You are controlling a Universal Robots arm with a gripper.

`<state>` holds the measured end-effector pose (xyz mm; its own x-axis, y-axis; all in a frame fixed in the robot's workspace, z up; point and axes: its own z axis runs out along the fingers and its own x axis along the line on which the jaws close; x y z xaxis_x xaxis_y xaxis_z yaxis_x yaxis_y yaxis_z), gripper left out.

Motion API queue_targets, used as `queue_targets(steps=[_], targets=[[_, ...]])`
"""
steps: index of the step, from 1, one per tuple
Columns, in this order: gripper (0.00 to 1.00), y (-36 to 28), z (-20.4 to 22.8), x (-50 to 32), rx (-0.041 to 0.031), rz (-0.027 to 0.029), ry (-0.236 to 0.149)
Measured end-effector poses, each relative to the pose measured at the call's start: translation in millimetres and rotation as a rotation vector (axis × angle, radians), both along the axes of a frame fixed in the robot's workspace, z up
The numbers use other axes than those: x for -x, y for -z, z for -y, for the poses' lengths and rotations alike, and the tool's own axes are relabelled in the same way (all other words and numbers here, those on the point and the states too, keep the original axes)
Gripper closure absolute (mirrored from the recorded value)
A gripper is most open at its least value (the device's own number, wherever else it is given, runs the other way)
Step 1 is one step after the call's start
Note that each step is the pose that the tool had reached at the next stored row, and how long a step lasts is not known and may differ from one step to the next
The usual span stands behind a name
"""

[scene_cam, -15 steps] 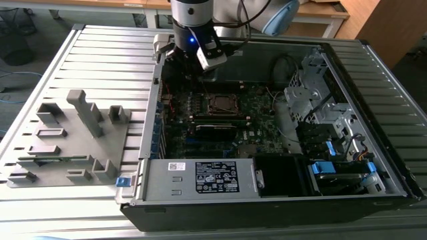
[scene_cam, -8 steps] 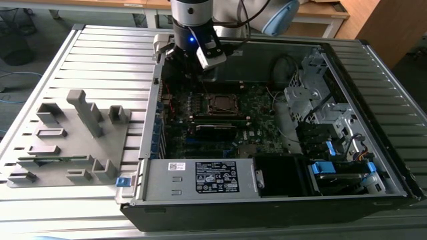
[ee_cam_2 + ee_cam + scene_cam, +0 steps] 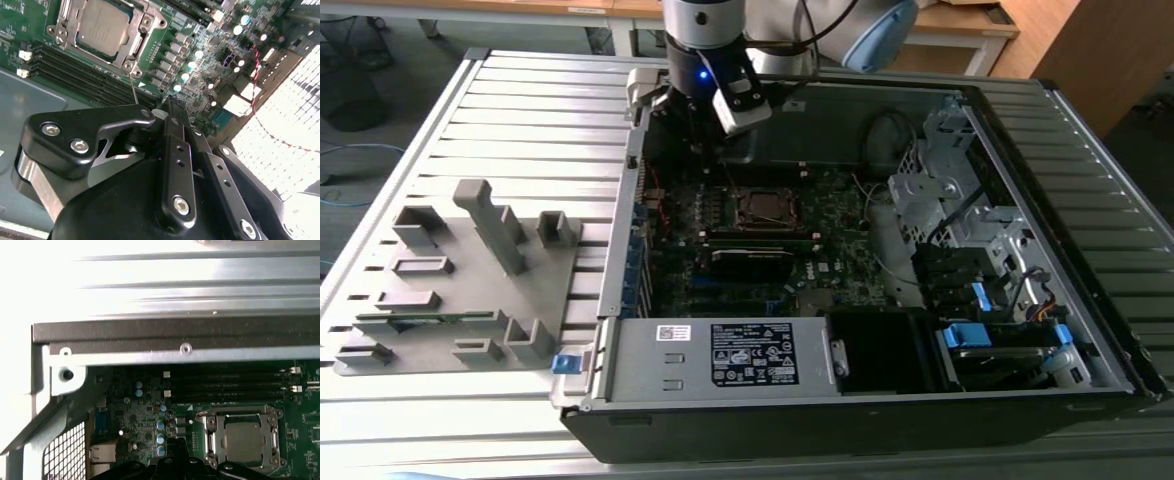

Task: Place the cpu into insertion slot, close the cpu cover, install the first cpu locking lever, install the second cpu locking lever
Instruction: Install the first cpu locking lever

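Note:
The cpu (image 3: 102,25) (image 3: 243,440), a dull silver square, lies flat in the insertion slot (image 3: 765,208) on the green board. The cpu cover (image 3: 137,44) (image 3: 239,413), a thin silver frame, lies down around the chip's face. A thin metal lever rod (image 3: 134,89) sticks out from the socket's corner toward my fingers. My gripper (image 3: 718,142) (image 3: 172,106) (image 3: 172,449) hovers above the board beside the socket, over the row of capacitors, its black fingers shut together with nothing between them. It touches neither socket nor lever.
Long black memory slots (image 3: 85,70) (image 3: 235,382) run beside the socket. The open computer case (image 3: 607,300) walls in the board, with a drive cage (image 3: 947,200) on the exterior view's right. A grey fixture block (image 3: 460,280) stands on the slatted table at the exterior view's left.

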<state>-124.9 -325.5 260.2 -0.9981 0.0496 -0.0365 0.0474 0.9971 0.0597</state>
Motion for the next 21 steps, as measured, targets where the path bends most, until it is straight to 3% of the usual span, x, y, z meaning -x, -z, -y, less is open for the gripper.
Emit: queue_targets(steps=[7,16,21], targets=[[0.9,5.9,-6.7,0.4,0.0,-0.0001,0.0],[0.9,7.8,-19.2,0.6,0.0,0.0,0.0],[0.9,7.8,-19.5,0.4,0.0001,-0.0001,0.0]])
